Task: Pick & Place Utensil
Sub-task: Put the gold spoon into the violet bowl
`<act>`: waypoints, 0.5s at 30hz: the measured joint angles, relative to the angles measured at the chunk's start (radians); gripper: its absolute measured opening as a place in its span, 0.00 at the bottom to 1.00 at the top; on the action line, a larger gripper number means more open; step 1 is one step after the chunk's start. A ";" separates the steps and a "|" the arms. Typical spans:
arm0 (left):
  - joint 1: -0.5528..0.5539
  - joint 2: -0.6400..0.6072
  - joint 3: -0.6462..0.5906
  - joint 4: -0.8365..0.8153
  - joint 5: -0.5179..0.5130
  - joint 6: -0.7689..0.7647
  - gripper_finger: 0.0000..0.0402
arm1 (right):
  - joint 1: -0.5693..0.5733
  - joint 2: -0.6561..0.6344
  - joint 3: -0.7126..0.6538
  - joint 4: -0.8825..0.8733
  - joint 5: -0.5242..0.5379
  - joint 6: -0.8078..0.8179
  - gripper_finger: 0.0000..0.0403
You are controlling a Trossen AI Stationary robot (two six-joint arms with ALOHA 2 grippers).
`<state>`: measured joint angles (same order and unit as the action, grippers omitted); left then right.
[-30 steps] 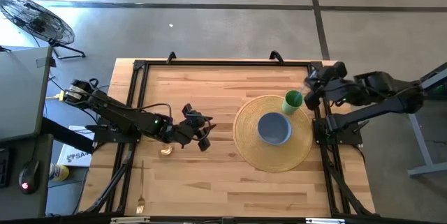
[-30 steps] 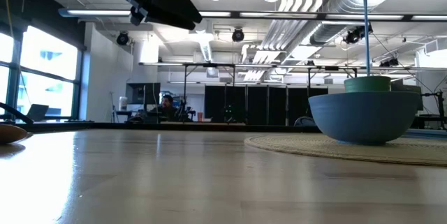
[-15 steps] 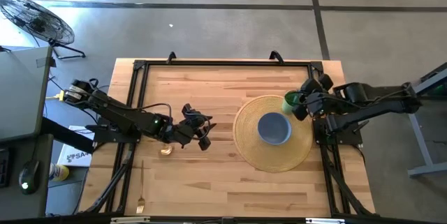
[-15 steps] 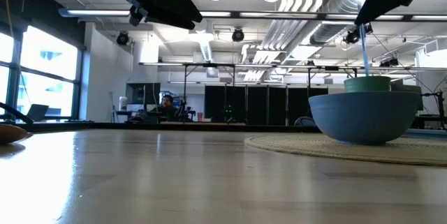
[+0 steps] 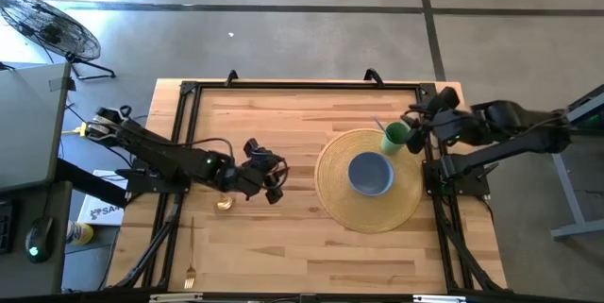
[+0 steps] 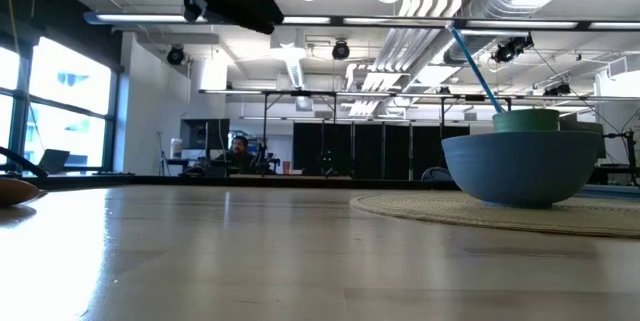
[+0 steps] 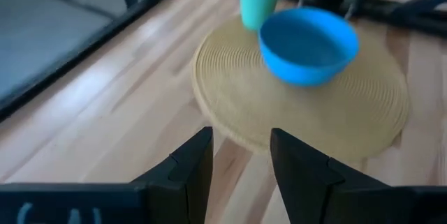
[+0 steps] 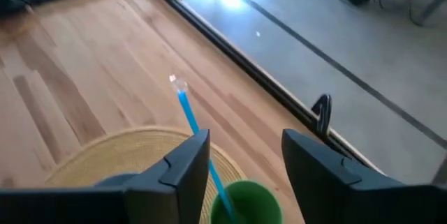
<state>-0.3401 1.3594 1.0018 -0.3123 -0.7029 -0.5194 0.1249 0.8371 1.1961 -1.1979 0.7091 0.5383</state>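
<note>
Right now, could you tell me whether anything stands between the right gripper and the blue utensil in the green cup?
Nothing visible does. The blue utensil leans in the green cup, just ahead of the open right gripper; only bare placemat and table lie beyond.

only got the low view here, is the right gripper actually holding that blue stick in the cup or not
observer: No. The right wrist view shows the right gripper open, not gripping the blue utensil, which leans in the green cup.
operator: where does the cup sit
observer: On the woven mat, at its far right edge, beside the blue bowl.
operator: left arm?
observer: The left gripper hangs open over the table, left of the mat.
</note>
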 joint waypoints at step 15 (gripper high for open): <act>0.000 0.000 0.038 -0.692 0.342 -0.887 0.35 | 0.000 -0.001 -0.019 0.062 -0.026 -0.060 0.43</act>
<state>-0.3405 1.3594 1.0395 -1.0039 -0.3612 -1.4066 0.1253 0.8364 1.1767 -1.1362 0.6832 0.4788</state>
